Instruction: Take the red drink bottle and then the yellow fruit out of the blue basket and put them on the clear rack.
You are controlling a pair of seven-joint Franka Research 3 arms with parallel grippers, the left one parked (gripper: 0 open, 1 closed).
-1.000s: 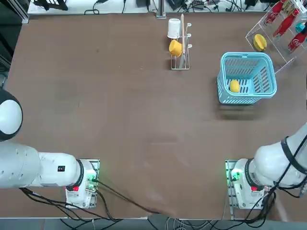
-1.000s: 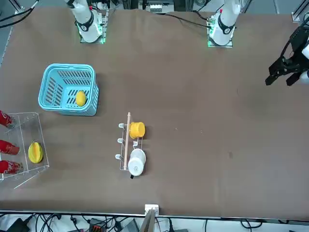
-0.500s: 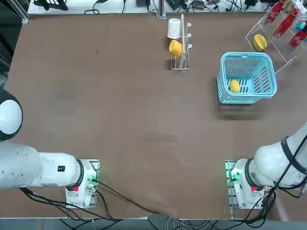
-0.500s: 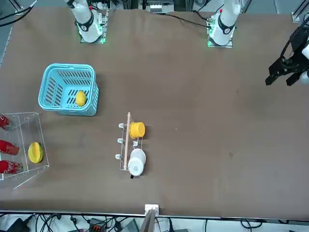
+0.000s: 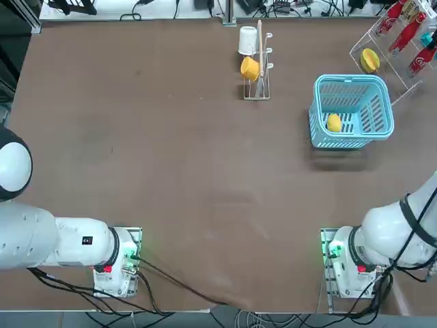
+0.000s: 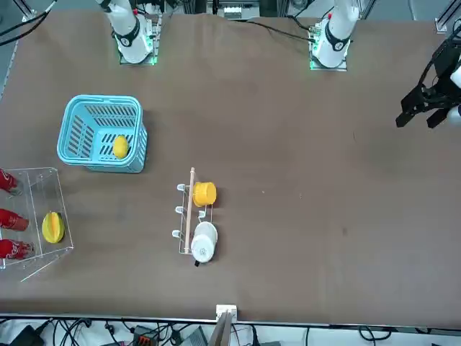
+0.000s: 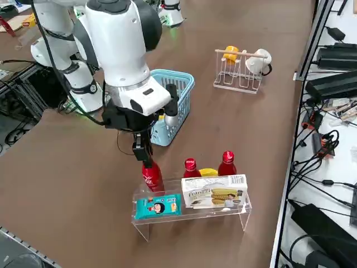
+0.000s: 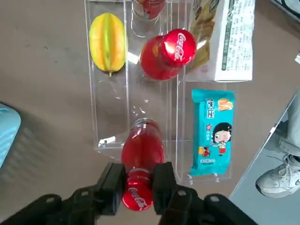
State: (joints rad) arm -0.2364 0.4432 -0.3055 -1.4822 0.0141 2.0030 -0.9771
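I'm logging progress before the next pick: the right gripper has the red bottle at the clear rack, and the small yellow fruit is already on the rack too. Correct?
Not quite: the small yellow fruit is in the blue basket, as the top view shows.

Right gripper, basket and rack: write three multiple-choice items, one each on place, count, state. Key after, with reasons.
1. Where is the small yellow fruit?
A) on the table
B) in the blue basket
C) in a cup

2. How many red bottles are at the clear rack?
A) one
B) five
C) three

3. State of the right gripper?
A) shut on the red drink bottle at the rack
B) open over the basket
C) shut on the fruit

Key:
1 B: top view shows it inside the basket walls.
2 C: front view shows three.
3 A: right wrist view shows its fingers either side of the bottle's upper end.
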